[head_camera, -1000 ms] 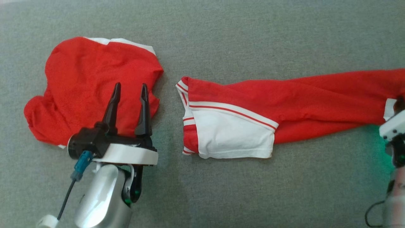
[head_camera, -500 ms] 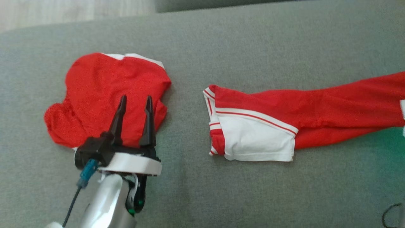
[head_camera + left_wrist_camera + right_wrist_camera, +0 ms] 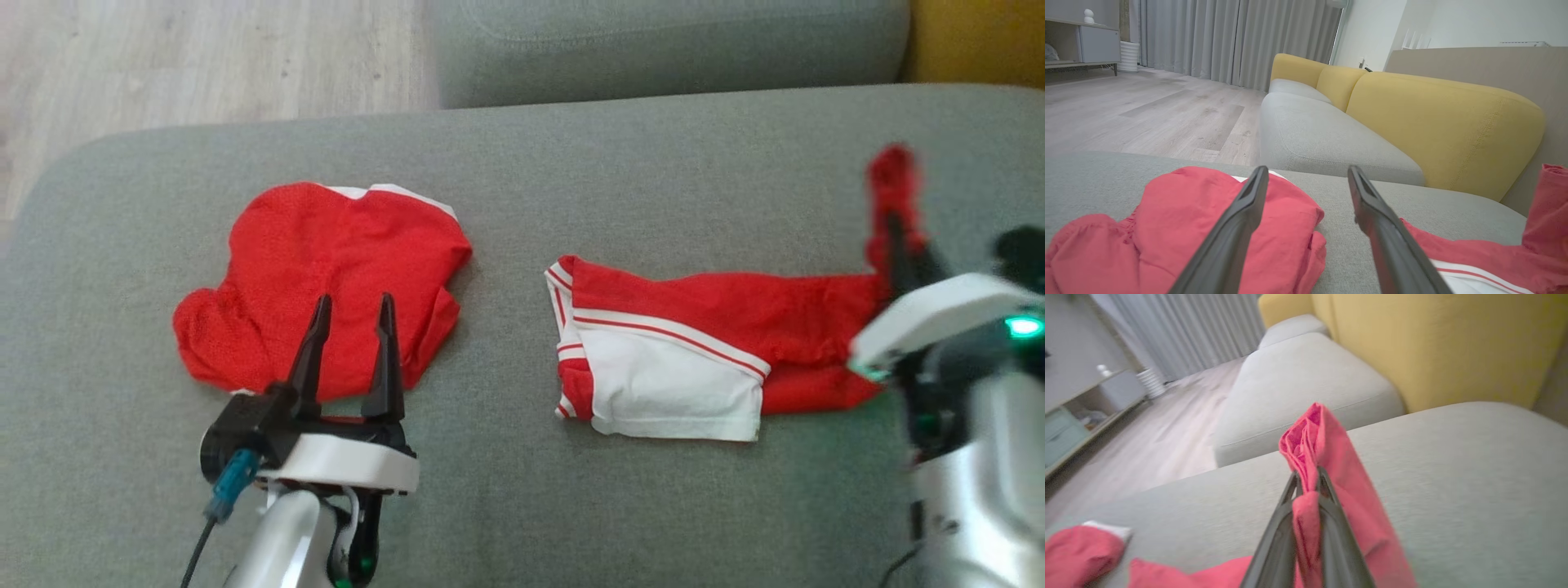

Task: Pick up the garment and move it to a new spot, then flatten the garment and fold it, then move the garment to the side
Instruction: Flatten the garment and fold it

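The garment [image 3: 718, 306] is red with a white striped panel [image 3: 669, 388] and lies across the grey sofa seat [image 3: 506, 204], right of centre. My right gripper [image 3: 898, 224] is shut on its right end and holds that end bunched above the seat. In the right wrist view the red cloth [image 3: 1327, 441] stands pinched between the shut fingers of the right gripper [image 3: 1308, 475]. My left gripper [image 3: 353, 300] is open, its fingers over the near edge of a separate crumpled red garment [image 3: 326, 261]. In the left wrist view nothing sits between the fingers of the left gripper [image 3: 1307, 171].
Another grey seat cushion [image 3: 653, 41] lies beyond the far edge, with yellow backrests [image 3: 1433, 122] to the right. Wooden floor [image 3: 204, 57] shows past the far left corner. Bare grey seat runs along the near side.
The head camera has tilted up, so the whole picture has shifted. My right gripper has raised the garment's right end and carried it leftward, bunching the red part shorter. The left gripper stays open.
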`<state>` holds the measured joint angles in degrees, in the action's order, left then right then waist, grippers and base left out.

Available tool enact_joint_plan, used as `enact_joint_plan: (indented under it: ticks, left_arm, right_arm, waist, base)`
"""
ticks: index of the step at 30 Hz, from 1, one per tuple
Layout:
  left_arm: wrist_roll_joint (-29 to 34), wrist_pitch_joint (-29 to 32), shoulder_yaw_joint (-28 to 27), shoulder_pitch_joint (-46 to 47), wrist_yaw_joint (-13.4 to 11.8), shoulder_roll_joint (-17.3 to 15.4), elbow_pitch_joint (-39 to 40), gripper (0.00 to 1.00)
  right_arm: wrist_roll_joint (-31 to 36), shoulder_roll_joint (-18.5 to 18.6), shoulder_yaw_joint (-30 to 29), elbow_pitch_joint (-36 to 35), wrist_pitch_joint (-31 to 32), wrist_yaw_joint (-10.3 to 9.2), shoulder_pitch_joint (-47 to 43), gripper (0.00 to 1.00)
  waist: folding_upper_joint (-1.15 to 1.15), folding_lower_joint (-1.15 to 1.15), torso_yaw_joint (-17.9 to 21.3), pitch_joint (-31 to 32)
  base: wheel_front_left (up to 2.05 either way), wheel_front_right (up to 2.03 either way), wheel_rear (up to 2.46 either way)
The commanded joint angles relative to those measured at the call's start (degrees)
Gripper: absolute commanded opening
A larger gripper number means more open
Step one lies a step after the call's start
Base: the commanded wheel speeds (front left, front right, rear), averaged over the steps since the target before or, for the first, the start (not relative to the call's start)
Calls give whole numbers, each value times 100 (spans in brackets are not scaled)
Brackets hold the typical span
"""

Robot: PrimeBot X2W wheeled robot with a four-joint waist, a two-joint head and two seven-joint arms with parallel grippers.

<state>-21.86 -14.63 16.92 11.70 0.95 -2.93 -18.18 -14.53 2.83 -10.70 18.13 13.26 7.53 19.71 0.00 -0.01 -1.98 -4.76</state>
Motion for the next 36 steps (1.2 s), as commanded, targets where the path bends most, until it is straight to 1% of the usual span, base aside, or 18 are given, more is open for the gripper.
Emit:
enact_joint_plan:
  ticks: [1,6,14,21,27,31,32,33,35,36]
  left_arm:
    - [-16,-37,-138,129,-37,-16,192,100]
    - [-17,-31,-93,112,-28,-40,195,100]
    - [-22,19,-6,76,-40,-70,231,100]
    - [-40,42,29,53,-65,-100,271,100]
    - [-61,38,62,30,-88,-100,280,100]
    - [-77,33,71,19,-97,-98,285,100]
    - [-84,32,73,15,-99,-97,287,100]
    - [-89,30,76,14,-101,-96,290,100]
    - [-101,26,78,14,-107,-95,289,100]
    - [-107,24,80,14,-109,-94,289,100]
  right_arm:
    - [-213,8,421,-194,-92,-4,74,0]
    - [-808,6,1557,120,-473,-4,-53,0]
    - [-1397,6,2993,910,-1143,-4,-41,0]
    - [-1699,5,3624,1423,-1517,-4,83,0]
    - [-1921,5,3923,1772,-1759,-4,204,0]
    - [-2058,5,4149,1868,-1791,-4,271,0]
    - [-2101,5,4249,1840,-1845,-4,309,23]
    - [-2190,5,4365,1786,-1877,-4,335,100]
    - [-2352,5,4542,1684,-1951,-4,396,100]
    - [-2319,5,4566,1686,-2023,-4,456,100]
  waist:
    - [0,1,-32,40]
    - [0,1,-127,63]
    - [0,1,-336,54]
    - [0,1,-464,30]
    - [0,1,-511,20]
    - [0,1,-509,10]
    - [0,1,-506,6]
    - [0,1,-503,1]
    - [0,1,-489,-4]
    - [0,1,-479,-7]
  base:
    - [0,0,0]
    - [0,0,0]
    - [0,0,0]
    - [0,0,0]
    - [0,0,0]
    - [0,0,0]
    - [0,0,0]
    - [0,0,0]
    - [0,0,0]
    - [0,0,0]
